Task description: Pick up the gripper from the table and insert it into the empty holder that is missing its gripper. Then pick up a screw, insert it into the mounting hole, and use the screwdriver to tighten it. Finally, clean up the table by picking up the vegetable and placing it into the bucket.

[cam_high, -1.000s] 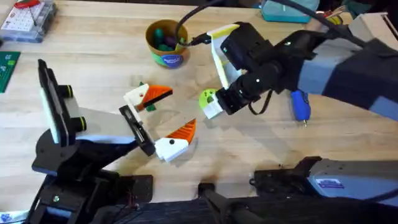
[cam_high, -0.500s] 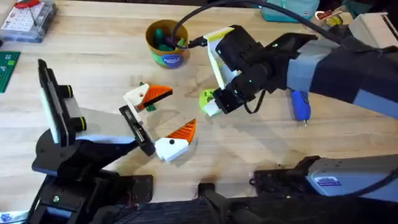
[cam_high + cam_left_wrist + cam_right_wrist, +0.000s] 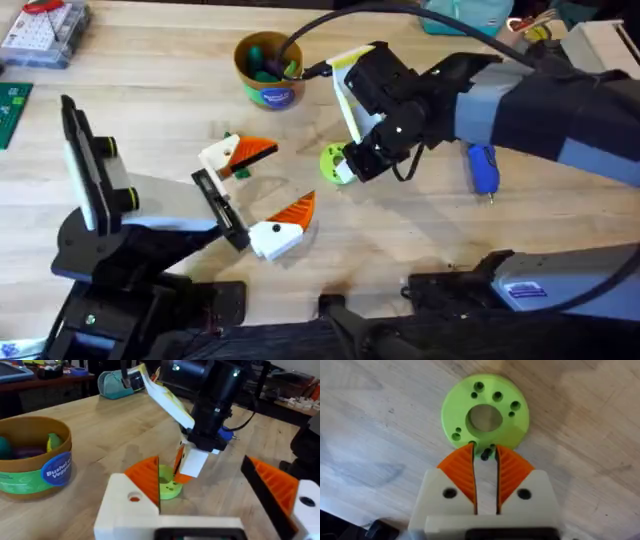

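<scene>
— Screw (image 3: 484, 453) position? Between the slightly open pads of the right gripper (image 3: 485, 457), at the green holder's (image 3: 485, 414) rim.

— And the left gripper (image 3: 220, 487)? Held open, nearby; the screwdriver (image 3: 484, 170) is left beside the right arm.

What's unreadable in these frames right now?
Right wrist: whether the screw has entered a hole in the green disc; the pads of the right end effector cover its shaft.
Overhead: the screwdriver upper end, under the right arm.
Overhead: the bucket contents, too small, with the cable crossing.

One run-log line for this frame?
right gripper: slightly open around screw, at green disc | left gripper: open, idle | screwdriver: on table
</scene>
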